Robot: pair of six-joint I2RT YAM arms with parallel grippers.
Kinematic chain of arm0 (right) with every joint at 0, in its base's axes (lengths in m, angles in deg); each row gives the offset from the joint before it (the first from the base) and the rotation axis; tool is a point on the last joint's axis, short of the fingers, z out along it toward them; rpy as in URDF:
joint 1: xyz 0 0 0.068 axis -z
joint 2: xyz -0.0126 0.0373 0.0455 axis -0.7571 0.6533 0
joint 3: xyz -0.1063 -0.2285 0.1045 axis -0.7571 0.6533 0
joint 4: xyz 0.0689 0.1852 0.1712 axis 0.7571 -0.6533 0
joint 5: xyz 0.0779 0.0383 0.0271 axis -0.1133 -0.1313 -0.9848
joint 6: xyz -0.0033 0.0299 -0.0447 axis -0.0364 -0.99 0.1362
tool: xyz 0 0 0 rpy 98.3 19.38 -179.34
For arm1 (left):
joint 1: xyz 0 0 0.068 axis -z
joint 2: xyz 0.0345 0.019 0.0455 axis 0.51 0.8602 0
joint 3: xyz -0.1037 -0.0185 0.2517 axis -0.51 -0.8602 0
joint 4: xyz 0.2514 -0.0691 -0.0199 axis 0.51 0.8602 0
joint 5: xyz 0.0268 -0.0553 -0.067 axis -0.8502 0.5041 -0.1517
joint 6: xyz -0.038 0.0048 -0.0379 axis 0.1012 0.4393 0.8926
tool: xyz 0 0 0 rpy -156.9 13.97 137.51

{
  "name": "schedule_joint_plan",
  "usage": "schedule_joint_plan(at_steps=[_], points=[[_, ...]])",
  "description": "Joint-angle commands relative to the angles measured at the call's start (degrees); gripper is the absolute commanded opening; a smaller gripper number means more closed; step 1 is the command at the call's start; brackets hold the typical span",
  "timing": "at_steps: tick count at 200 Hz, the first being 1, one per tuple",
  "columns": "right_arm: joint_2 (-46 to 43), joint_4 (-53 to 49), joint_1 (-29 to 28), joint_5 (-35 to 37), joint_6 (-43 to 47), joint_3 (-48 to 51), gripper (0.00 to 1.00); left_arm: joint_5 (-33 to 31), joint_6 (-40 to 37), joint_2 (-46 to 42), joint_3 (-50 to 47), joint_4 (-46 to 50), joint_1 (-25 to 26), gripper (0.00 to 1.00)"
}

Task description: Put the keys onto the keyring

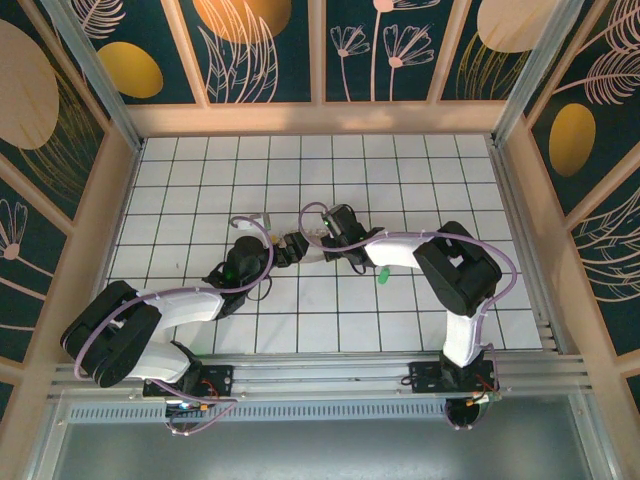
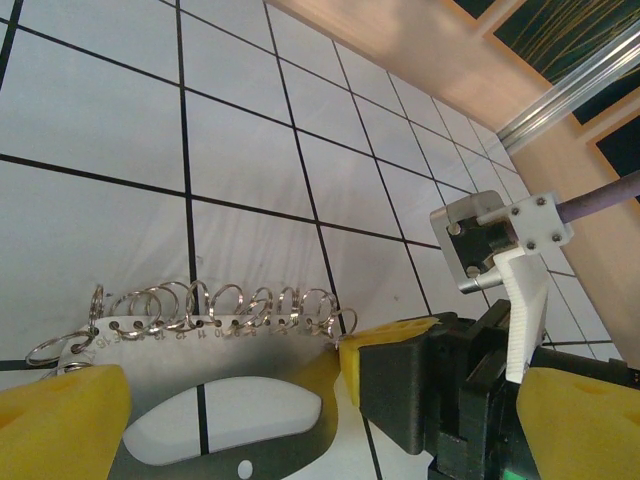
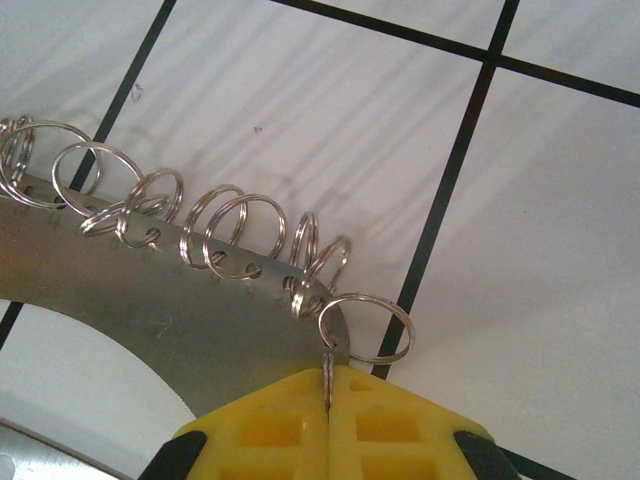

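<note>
From the top external view, the left tool [image 1: 297, 247] and right tool [image 1: 312, 240] meet nose to nose at the middle of the tiled counter [image 1: 200, 160], while the green key [image 1: 382, 275] lies apart from them, on the tiles by the right forearm. At the left wrist, that tool's yellow fingers [image 2: 60, 420] stand wide open on either side of a metal plate [image 2: 250, 350] carrying a row of split rings [image 2: 215, 305] (the right tool's black-and-yellow tip sits just beside the plate's end). At the right wrist, the right tool is closed, pinching the end keyring [image 3: 365, 295] at the plate's corner.
</note>
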Motion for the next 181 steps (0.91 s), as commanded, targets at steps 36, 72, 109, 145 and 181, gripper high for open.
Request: schedule_joint_plan(at_steps=[36,72,109,145,181], points=[[-7.6,-2.2,1.1,-6.6,3.8,-2.0,0.0,-5.5,2.3,-1.7,3.5,7.2,0.3,0.99],[-14.2,0.5,5.6,-19.1,3.8,-0.9,0.0,-7.9,0.7,-6.3,2.6,7.9,0.3,0.99],[-17.6,5.0,10.8,-34.8,4.2,0.2,0.0,-8.1,-4.3,-11.1,3.8,7.7,0.1,0.98],[-19.1,8.9,14.5,-46.7,4.0,0.1,0.0,-3.9,-6.6,-11.6,8.0,8.9,-1.0,0.98],[-20.5,13.9,17.1,-55.3,3.1,1.3,0.0,2.7,-7.8,-12.1,11.1,8.9,-3.4,0.96]])
